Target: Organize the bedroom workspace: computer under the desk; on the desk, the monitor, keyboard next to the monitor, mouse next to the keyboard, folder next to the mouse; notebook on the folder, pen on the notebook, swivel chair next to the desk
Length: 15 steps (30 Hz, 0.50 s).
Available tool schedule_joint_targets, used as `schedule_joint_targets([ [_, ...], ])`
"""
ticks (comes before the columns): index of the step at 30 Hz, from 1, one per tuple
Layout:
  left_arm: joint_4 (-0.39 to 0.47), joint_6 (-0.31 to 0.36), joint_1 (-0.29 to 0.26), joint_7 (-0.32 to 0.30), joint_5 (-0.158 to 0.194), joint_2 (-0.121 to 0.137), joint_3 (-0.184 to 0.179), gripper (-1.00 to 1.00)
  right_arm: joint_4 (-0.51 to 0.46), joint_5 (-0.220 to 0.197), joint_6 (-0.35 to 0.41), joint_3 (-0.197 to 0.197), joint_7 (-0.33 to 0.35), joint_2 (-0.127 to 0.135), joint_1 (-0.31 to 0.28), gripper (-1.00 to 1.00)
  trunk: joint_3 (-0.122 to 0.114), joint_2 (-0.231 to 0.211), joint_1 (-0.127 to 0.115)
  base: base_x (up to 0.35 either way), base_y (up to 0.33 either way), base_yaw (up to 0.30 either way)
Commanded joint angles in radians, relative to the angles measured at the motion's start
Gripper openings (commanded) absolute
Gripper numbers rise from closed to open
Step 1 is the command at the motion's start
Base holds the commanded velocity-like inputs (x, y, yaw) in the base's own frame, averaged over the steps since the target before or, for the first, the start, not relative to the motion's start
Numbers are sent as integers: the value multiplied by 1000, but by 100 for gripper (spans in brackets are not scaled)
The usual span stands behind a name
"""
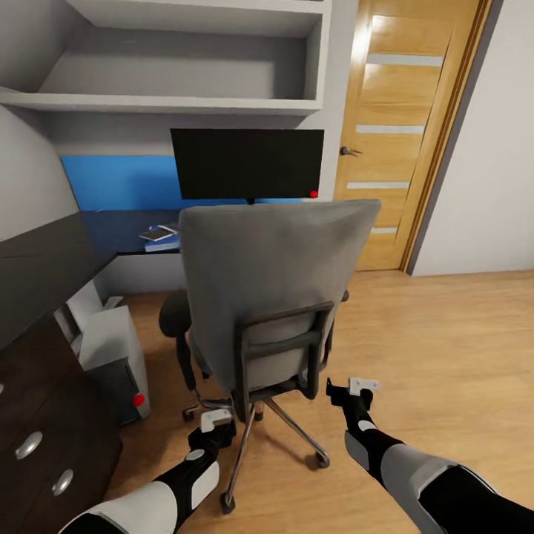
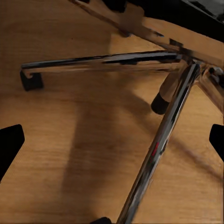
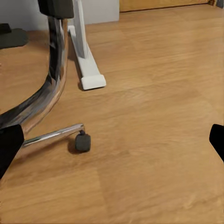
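Wooden floor (image 1: 445, 356) lies under both arms. Left gripper (image 1: 215, 424) hangs low by the chair's chrome base (image 2: 158, 140), jaws spread and empty in its wrist view; right gripper (image 1: 356, 387) hovers beside the seat, also parted and holding nothing. Between them stands the chair (image 1: 274, 274), back toward the robot, close in front of the desk (image 1: 44, 259). At the left, the computer (image 1: 111, 356) sits on the floor under the desk. Farther off, a stack (image 1: 159, 237) of what looks like the blue folder with something pale on top rests on the desk, and the monitor (image 1: 247, 163) stands behind. Keyboard, mouse and pen cannot be made out. Judging by this, mostly the chair's final placing remains.
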State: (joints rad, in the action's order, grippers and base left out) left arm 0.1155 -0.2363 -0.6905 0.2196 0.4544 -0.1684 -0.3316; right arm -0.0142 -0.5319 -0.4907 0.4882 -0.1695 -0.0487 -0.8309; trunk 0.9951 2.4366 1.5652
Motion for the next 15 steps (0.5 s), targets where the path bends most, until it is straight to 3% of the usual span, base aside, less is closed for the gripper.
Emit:
schedule_joint_targets([
  [1, 20, -3, -1, 3, 3, 0, -7, 100, 0, -5, -2, 9, -5, 0, 0, 100, 1, 0, 0, 320, 0, 114],
  [6, 20, -3, -1, 3, 3, 0, -7, 100, 0, -4, -2, 9, -4, -1, 0, 100, 1, 0, 0, 320, 0, 143],
  [15, 20, -3, -1, 3, 3, 0, -7, 100, 0, -3, -2, 9, -5, -1, 0, 100, 1, 0, 0, 320, 0, 14],
])
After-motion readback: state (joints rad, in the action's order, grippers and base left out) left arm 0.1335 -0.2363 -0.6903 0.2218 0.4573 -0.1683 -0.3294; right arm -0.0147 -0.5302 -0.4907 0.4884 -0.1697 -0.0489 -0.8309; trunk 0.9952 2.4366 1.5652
